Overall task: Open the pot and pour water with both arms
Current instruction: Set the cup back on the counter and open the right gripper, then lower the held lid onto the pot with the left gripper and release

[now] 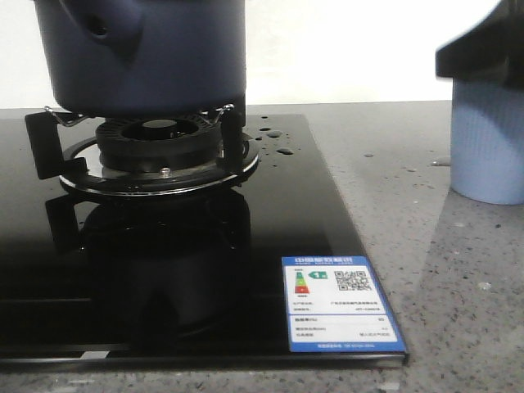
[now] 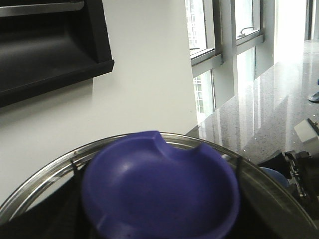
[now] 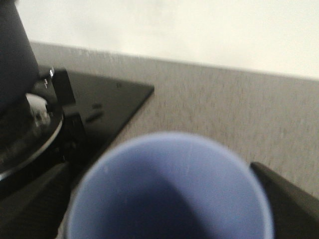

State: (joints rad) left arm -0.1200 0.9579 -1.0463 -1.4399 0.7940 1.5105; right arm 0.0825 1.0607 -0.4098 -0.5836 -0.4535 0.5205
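The dark navy pot (image 1: 139, 57) stands on the burner at the back left, its top cut off by the front view's edge. In the left wrist view its blue lid knob (image 2: 159, 189) fills the space between the jaws of my left gripper (image 2: 159, 221), with the lid's metal rim (image 2: 50, 167) curving behind it; the fingers barely show as dark shapes beside the knob. My right gripper (image 3: 169, 214) is shut on the light blue ribbed cup (image 1: 489, 139), which stands on the counter at the right. Black fingers (image 3: 291, 199) flank the cup's open mouth (image 3: 169, 194).
A black burner ring (image 1: 160, 143) with a pan support sits on the glossy black glass hob (image 1: 164, 286), which carries an energy label (image 1: 340, 304) near its front corner. Water drops (image 1: 274, 139) lie by the burner. Grey speckled counter (image 1: 458, 270) lies to the right.
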